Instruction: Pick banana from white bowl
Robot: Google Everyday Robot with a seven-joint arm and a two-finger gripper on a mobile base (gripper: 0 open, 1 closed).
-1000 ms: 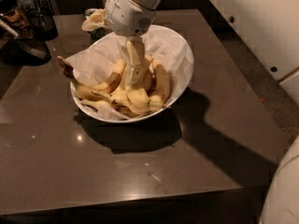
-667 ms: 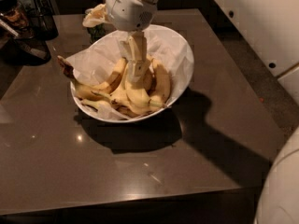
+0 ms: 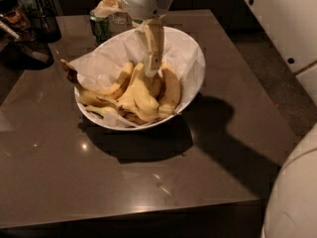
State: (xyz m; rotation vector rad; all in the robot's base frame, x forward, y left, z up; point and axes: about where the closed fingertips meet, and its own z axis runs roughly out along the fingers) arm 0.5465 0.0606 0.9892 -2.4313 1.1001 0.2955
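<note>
The white bowl (image 3: 190, 53), wide and lined with crumpled white paper, stands on the dark table and holds several yellow bananas (image 3: 168, 90). My gripper (image 3: 152, 72) hangs at a tilt from the white wrist over the middle of the bowl. Its fingers (image 3: 151, 38) are spread wide, and they hold no banana.
A green can (image 3: 101, 26) stands just behind the bowl on the left. Dark objects (image 3: 29, 29) crowd the table's far left corner. The table's (image 3: 148, 182) right edge drops to the floor. A white robot body (image 3: 292, 192) fills the lower right.
The gripper has risen a little out of the pile of bananas, and the green can behind the bowl now shows.
</note>
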